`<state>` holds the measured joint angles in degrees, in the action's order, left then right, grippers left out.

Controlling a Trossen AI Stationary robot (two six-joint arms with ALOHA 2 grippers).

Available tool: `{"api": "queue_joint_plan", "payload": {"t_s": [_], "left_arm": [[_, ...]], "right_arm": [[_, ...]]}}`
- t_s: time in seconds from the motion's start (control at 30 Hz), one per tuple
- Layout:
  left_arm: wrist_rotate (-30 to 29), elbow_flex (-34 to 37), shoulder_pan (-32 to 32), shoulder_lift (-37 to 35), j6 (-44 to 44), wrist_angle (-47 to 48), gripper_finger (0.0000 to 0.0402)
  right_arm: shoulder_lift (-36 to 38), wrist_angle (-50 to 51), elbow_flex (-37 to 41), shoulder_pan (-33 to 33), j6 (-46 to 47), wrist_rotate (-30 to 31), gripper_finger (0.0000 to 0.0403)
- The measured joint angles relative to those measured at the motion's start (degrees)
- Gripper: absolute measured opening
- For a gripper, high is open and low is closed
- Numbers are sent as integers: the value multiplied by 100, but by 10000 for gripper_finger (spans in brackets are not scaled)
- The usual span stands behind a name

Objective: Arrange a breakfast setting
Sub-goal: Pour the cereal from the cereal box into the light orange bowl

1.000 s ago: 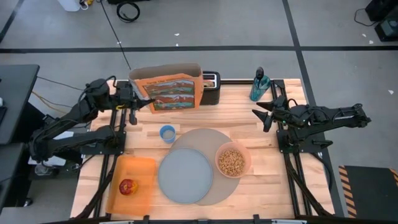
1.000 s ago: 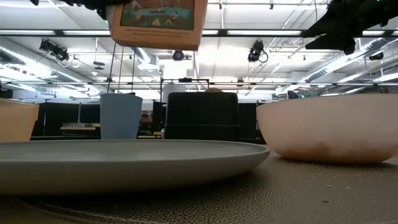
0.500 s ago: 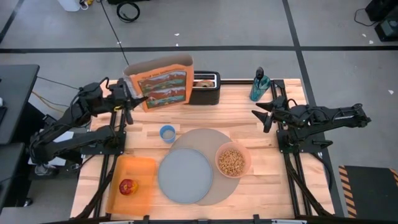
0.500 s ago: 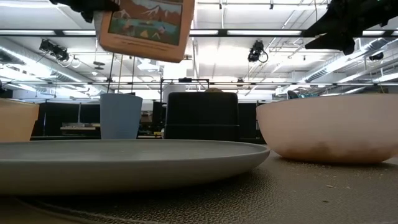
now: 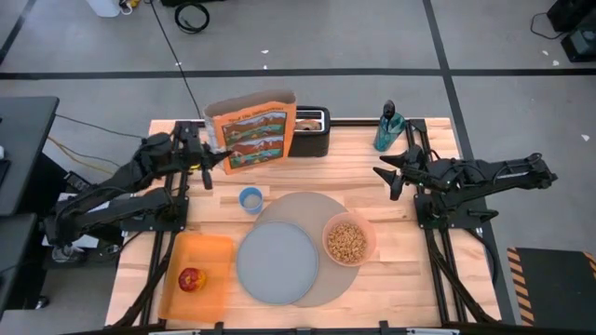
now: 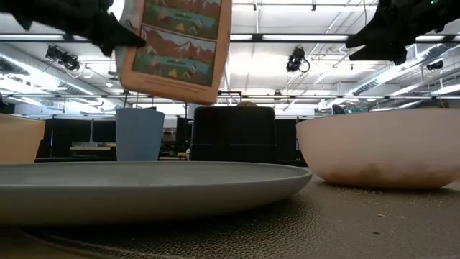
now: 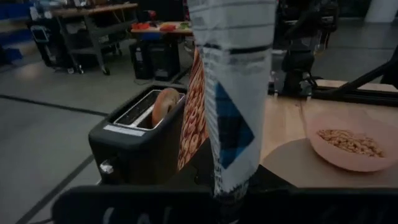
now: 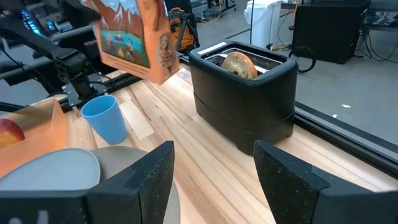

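Overhead, left tool clamped on cereal box nr toaster; right tool apart, mid-air.

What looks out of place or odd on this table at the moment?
The cereal box is not standing on the table: the left gripper holds it up in the air, tilted, beside the toaster. The apple lies apart on the orange board, not on the mat.

One plate, one bowl, one bagel, one apple, one blue cup.
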<state>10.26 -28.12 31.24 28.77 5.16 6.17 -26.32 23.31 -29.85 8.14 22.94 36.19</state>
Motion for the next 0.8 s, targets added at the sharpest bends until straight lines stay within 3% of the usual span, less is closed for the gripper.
{"api": "queue_joint_plan", "payload": {"t_s": [0.13,0.3,0.63,0.8], "left_arm": [[-155,587,0,-112,6,-1032,11],[-353,885,2,-431,43,-1325,11],[-612,1023,0,-1750,52,-820,11],[-1373,1021,0,-2353,84,-438,11]], "right_arm": [[-5,-35,0,0,0,-27,228],[-5,-11,0,0,0,-33,228],[-5,35,0,0,113,-90,228],[-5,51,0,0,153,-93,228]]}}
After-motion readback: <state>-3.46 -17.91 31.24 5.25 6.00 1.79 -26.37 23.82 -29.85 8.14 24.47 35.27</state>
